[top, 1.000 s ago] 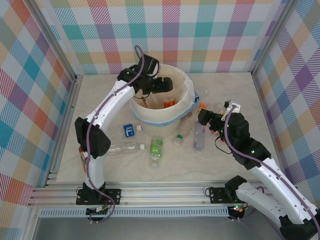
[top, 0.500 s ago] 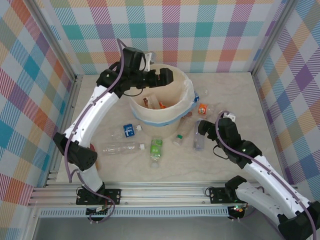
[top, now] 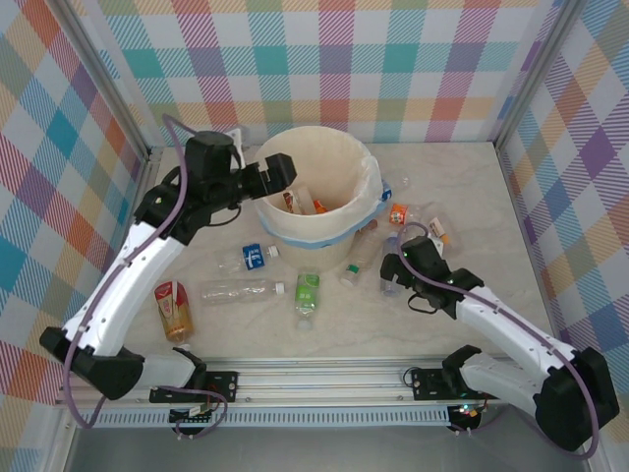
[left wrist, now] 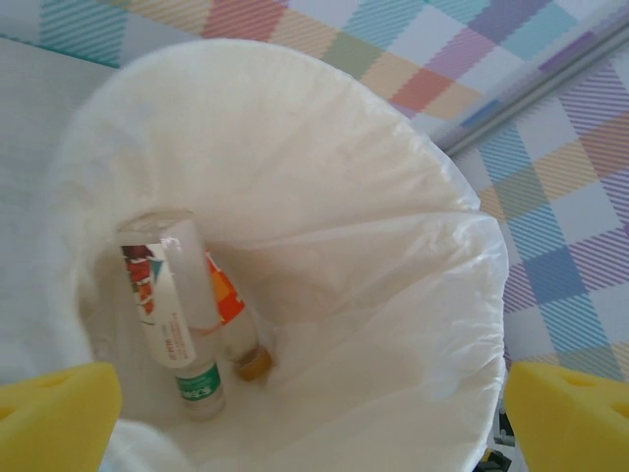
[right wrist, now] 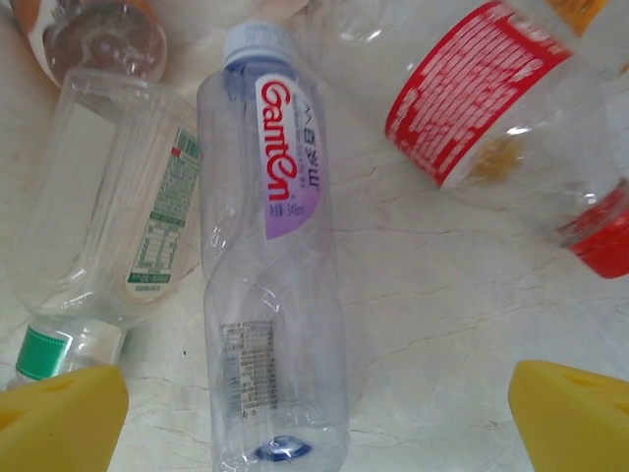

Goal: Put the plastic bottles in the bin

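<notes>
We are only partway through the job. At least two of the plastic bottles (left wrist: 169, 295) are lying at the bottom of the bin (top: 324, 234), which is standing toward the back of the counter (top: 472, 187). Our left hand (top: 278, 173) is hovering at the bin's left rim, released and carrying nothing. Our right hand (top: 395, 267) is hanging spread wide over a purple-labelled bottle (right wrist: 275, 285) on the counter, not gripping it. Several more are waiting around the bin, among them a green-labelled one (top: 308, 292) and a red-labelled one (top: 173, 308), so we are judging most of the work undone.
</notes>
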Controlling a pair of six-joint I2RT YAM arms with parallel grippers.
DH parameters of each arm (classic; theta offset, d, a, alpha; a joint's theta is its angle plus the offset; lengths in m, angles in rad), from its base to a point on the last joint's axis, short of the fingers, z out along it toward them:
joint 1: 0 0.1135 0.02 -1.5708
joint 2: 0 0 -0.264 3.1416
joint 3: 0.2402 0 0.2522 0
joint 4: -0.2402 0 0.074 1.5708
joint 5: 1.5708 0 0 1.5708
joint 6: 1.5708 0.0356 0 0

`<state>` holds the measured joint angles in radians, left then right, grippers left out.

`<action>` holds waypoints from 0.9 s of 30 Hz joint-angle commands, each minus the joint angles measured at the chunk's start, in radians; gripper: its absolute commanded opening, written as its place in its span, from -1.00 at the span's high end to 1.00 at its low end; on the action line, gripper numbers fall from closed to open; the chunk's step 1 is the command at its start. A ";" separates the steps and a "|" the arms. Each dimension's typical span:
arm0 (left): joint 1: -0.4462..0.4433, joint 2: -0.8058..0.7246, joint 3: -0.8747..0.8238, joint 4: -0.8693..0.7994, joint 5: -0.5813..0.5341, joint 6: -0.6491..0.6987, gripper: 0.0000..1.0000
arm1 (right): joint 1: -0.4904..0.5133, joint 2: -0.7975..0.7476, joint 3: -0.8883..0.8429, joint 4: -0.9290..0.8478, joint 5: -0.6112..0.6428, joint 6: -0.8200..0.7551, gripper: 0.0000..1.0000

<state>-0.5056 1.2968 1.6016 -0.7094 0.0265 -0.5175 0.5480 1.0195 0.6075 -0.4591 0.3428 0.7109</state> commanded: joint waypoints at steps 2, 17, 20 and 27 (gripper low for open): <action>0.027 -0.099 -0.048 -0.059 -0.145 -0.032 -1.00 | -0.008 0.095 0.013 0.074 -0.084 -0.029 -0.92; 0.147 -0.403 -0.491 -0.026 -0.458 -0.159 -1.00 | -0.043 0.321 0.067 0.094 -0.104 -0.096 -0.72; 0.170 -0.396 -0.532 0.001 -0.400 -0.183 -1.00 | -0.046 0.367 0.088 0.106 -0.094 -0.094 -0.70; 0.223 -0.372 -0.584 0.044 -0.297 -0.211 -1.00 | -0.052 0.455 0.097 0.143 -0.059 -0.060 -0.55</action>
<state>-0.3016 0.9211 1.0271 -0.7036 -0.3206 -0.7071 0.5030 1.4532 0.6807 -0.3336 0.2527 0.6323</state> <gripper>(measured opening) 0.999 0.781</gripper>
